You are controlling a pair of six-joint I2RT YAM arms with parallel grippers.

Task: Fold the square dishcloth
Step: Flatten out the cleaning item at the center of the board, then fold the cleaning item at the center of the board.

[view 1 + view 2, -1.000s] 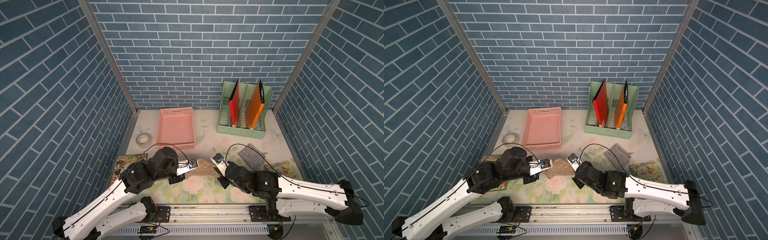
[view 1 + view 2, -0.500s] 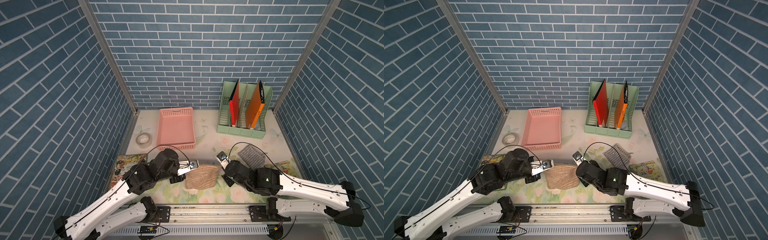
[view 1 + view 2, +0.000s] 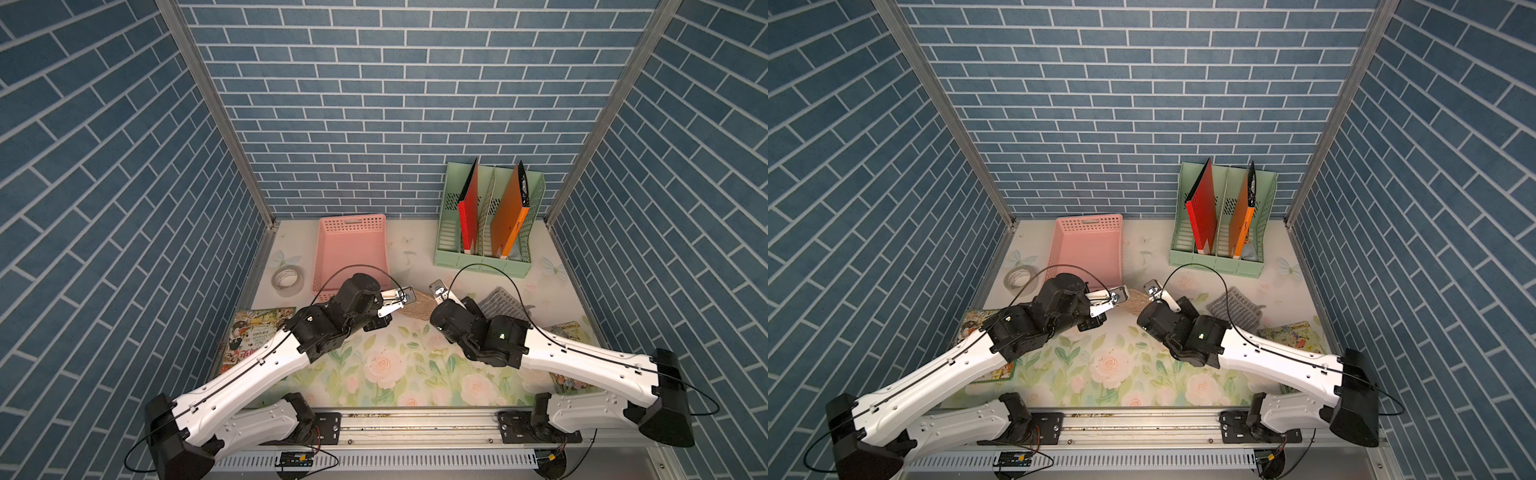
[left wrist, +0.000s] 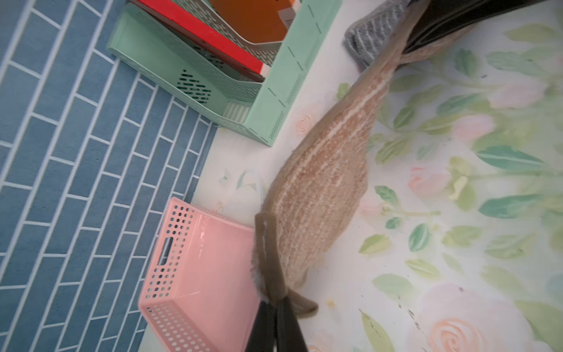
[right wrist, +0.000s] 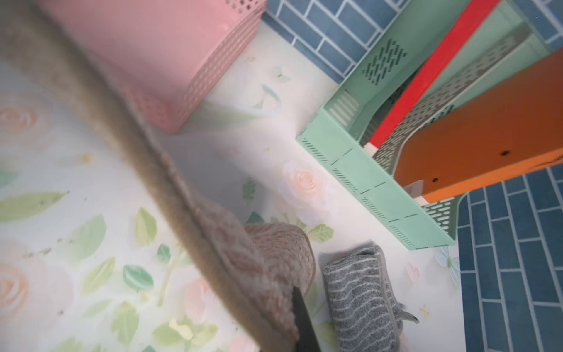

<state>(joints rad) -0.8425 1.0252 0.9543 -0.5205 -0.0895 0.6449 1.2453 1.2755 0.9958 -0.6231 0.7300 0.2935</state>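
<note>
The square dishcloth [image 3: 420, 306], tan with pale stripes, hangs stretched between my two grippers just in front of the pink basket. In both top views only a small part of the dishcloth [image 3: 1136, 306] shows between the arms. My left gripper [image 3: 405, 300] is shut on one corner, and the left wrist view shows the black fingers [image 4: 268, 320] pinching the cloth [image 4: 320, 189]. My right gripper [image 3: 435, 291] is shut on the opposite corner. In the right wrist view one finger [image 5: 301, 311] presses against the bunched cloth [image 5: 268, 268].
A folded grey striped cloth [image 3: 500, 305] lies just right of my right gripper. A pink basket [image 3: 351, 249] and a green file rack [image 3: 486, 253] stand at the back. A tape roll [image 3: 286, 278] and picture booklets [image 3: 253, 336] [image 3: 569, 332] lie along the sides.
Both grippers have carried the dishcloth from the front middle of the mat toward the back. Half a second ago it hung wide between them; now less of it shows from above.
</note>
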